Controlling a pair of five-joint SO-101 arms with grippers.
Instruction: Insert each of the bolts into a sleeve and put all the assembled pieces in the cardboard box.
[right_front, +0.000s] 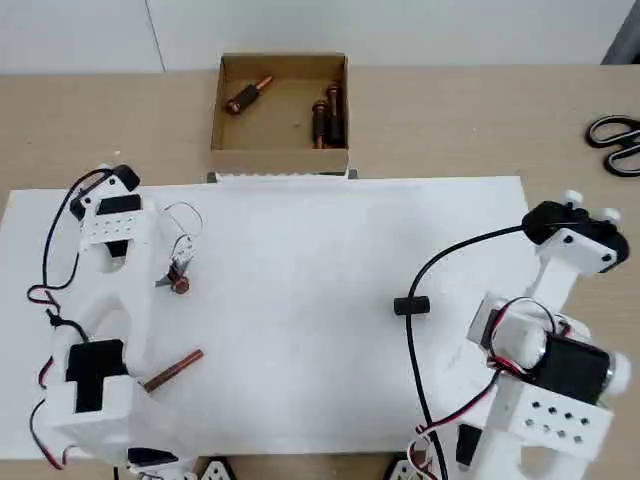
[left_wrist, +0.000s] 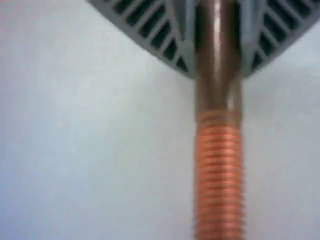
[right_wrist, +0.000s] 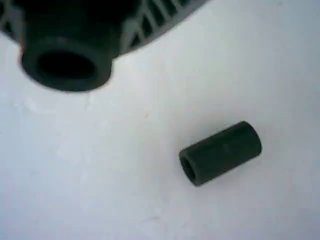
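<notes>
My left gripper is shut on a copper bolt, whose threaded end sticks out past the grey jaws. In the high view this gripper hangs over the left part of the white sheet with the bolt's end below it. A second bolt lies loose nearer the front, beside the left arm's base. My right gripper is shut on a black sleeve, open bore facing the camera. Another black sleeve lies on the sheet just beyond it. The cardboard box at the back holds several assembled pieces.
A white sheet covers the tabletop between the arms. Black scissors lie at the far right on the bare wood. The right arm and its black cable occupy the right front corner.
</notes>
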